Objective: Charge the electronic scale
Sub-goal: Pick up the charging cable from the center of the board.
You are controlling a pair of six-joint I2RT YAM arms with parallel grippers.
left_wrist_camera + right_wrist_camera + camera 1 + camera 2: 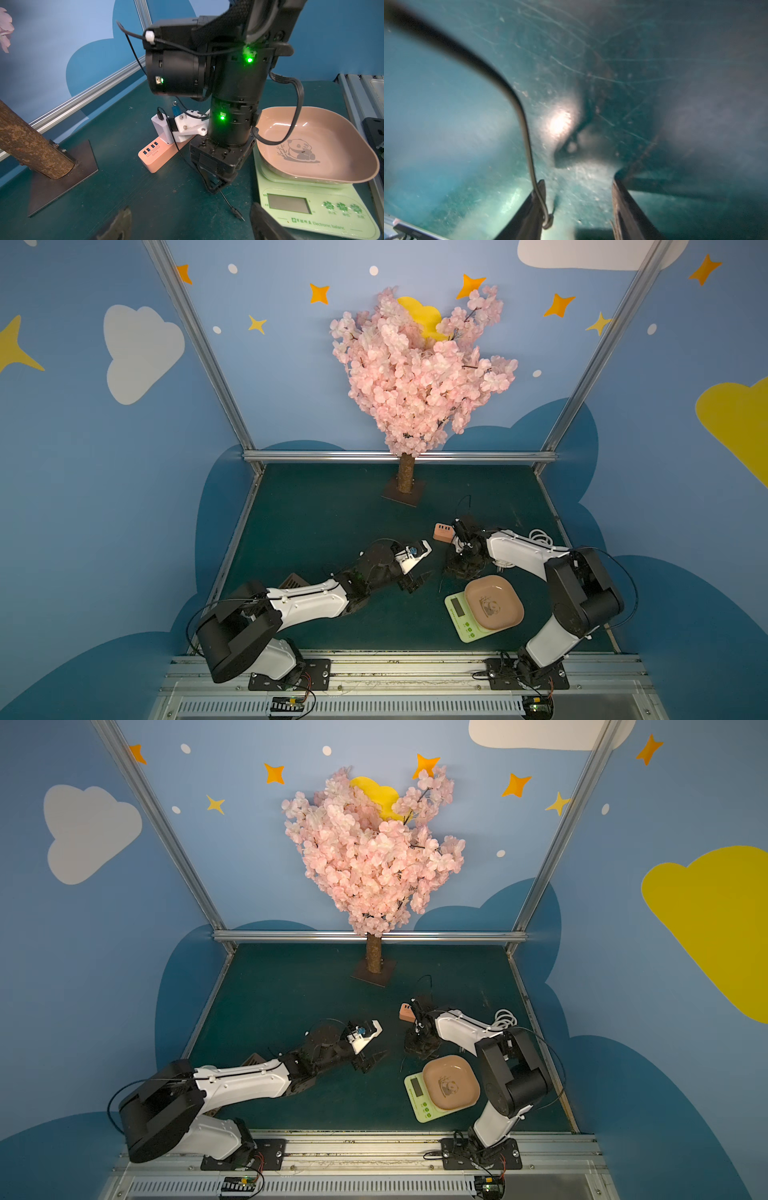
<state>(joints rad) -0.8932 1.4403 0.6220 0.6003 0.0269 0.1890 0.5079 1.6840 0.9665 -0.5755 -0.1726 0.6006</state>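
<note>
- Two grippers in view: left gripper (190,207) is spread wide and empty at mid-surface (332,522).
- Right gripper (579,180) points down, jaws apart; a thin black cable (527,133) rests against one finger, unclamped.
- Near right: electronic scale (465,628) carrying its tray (494,601).
- Cable plug (236,213) lies loose just beside the scale's left edge.
- Orange power strip (443,532) sits farther back.

Both top views overlook the table (332,531); wrist views sit close.

Built of white plastic link shells (307,601) and black cylindrical joint housings (232,635); strung with thin black cables (299,99); dotted with green indicator lights (249,60).
</note>
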